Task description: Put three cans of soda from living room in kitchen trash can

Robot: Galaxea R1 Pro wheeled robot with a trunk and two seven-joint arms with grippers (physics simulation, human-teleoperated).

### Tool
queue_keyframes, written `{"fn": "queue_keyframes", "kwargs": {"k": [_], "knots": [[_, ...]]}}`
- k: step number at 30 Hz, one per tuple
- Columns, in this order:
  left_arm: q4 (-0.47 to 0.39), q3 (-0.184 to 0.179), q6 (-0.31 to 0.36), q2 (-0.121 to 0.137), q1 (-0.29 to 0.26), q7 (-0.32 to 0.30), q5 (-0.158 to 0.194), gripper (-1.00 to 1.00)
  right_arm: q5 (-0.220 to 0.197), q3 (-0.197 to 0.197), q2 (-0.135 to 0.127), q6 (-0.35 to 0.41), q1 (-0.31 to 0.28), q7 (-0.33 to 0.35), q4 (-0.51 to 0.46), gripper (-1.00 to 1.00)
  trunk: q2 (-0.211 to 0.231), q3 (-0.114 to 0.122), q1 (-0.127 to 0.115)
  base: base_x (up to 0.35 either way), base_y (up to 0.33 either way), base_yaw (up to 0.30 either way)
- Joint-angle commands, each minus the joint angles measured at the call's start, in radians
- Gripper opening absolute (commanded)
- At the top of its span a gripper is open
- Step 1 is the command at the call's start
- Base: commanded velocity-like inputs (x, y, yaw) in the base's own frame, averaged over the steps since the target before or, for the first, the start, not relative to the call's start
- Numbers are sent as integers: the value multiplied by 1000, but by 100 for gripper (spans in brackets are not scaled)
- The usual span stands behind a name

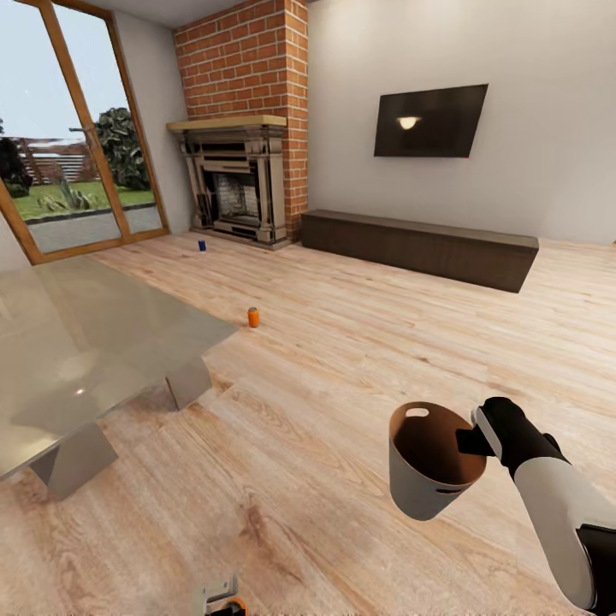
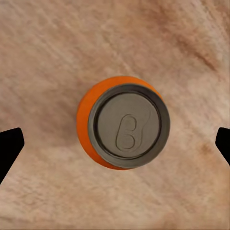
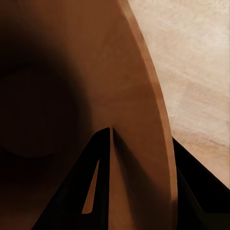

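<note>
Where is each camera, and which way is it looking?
Head view: up on the head, looking forward and down over the floor to the fireplace; the right gripper holds the bin.
Left wrist view: above an orange can, looking straight down; dark fingertips either side.
Right wrist view: at the bin's rim, looking into it; its fingers pinch the wall.
Head and right wrist views share the bin.

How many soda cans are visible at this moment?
3: a blue can by the fireplace, an orange can mid-floor, another orange can under the left pincer.
</note>
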Motion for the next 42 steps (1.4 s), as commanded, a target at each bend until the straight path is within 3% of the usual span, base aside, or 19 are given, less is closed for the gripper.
{"fn": "queue_keyframes", "kwargs": {"k": [1,4,13,35,42], "knots": [[-1,0,0,-1,0,0,0,100,-11,-1,0,0,-1,5,0,-100,0,-4,0,0,0,0],[-4,0,1,-2,0,-2,0,100,-11,-1,0,0,-1,5,0,-100,-1,-15,2,0,0,0],[-65,0,3,-12,-1,-4,0,100,-11,-1,0,0,-1,5,-1,-100,-1,-15,2,0,0,0],[-69,3,-14,-14,1,-1,7,100,-11,-1,-1,0,-1,5,-1,-100,-1,-15,2,0,0,0],[-62,5,-13,-13,2,-3,9,100,-11,-1,-1,0,-1,5,0,-100,-3,-43,5,0,0,0]]}}
